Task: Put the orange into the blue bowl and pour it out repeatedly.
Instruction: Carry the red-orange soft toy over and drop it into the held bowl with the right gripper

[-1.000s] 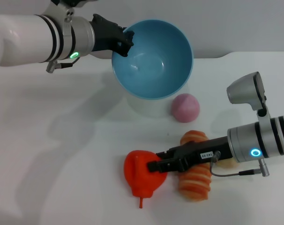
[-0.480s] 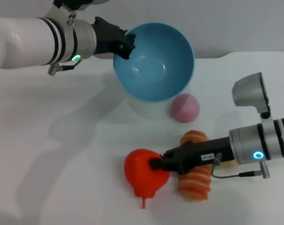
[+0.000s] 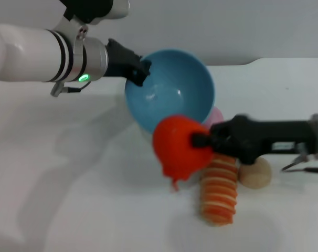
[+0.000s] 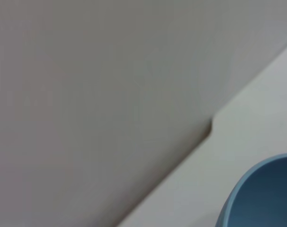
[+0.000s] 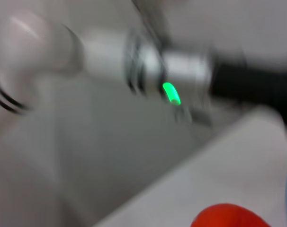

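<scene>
White tabletop [image 3: 85, 210] lies under both arms. Right gripper [image 3: 201, 140] is clamped on the orange [image 3: 177, 144], held in the air just in front of the blue bowl [image 3: 172, 86], which the left gripper [image 3: 140, 68] grasps by its rim, tilted. If the orange is released early, it may strike the rim and drop beside the striped loaf [image 3: 219, 191].

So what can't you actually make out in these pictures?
- Pink ball, head view: mostly hidden behind the orange and the right gripper.
- Tan ball, head view: its top is covered by the right arm.
- Blue bowl, left wrist view: cut off at the corner, only a bit of rim shows.
- Left gripper, head view: its grip on the rim is too dark to read.
</scene>
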{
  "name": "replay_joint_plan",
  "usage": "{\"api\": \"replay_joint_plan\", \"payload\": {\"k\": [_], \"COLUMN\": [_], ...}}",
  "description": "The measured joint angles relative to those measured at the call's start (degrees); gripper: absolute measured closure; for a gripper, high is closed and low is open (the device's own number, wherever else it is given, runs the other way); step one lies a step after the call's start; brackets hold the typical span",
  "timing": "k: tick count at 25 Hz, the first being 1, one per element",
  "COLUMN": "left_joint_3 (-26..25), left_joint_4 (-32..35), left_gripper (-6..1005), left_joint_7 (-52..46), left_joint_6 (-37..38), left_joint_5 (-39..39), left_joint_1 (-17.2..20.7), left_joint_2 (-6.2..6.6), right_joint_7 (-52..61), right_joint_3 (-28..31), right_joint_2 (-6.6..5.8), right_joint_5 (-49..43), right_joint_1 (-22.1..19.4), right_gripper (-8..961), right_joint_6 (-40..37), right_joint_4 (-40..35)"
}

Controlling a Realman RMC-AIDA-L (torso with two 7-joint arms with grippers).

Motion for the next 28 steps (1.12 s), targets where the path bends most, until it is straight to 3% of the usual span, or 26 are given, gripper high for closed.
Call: {"api": "replay_joint_plan", "payload": {"k": [3, 6, 12, 16, 23, 28], "left_joint_3": [-0.3, -0.1, 2.9, 5.4, 7.1, 6.9], "left_joint_4": [0.4, 0.7, 0.9, 0.9, 0.5, 0.2], "left_gripper": [999, 999, 999, 999, 999, 999], "left_joint_7": [-0.1, -0.6, -1.0, -1.4, -1.5, -1.5], "left_joint_6": [3.9, 6.2, 6.6, 6.1, 6.0, 5.5], "left_joint_5": [1.2, 1.9, 1.6, 0.9, 0.8, 0.8], "left_joint_1": [0.0, 0.0, -0.1, -0.8, -1.4, -1.0], "left_joint_2": [0.04, -0.03, -0.32, -0.40, -0.47, -0.45], "right_joint_7": [0.8, 1.2, 0.8, 0.4, -2.4, -2.4], "right_joint_3": [1.6, 5.1, 6.1, 5.8, 5.7, 6.0], "right_joint_2": [-0.07, -0.05, -0.16, -0.19, -0.14, -0.23], "right_joint_5": [3.9, 4.7, 4.2, 3.0, -2.2, -2.3], "right_joint_1": [-4.7, -6.6, -6.0, -3.2, 0.6, 0.3], "right_gripper": [922, 918, 894, 879, 851, 831], "right_joint_6": [-3.2, -3.6, 2.7, 6.9, 8.4, 8.1], "right_joint_4": [-9.3, -12.8, -8.4, -3.3, 0.9, 0.8]}}
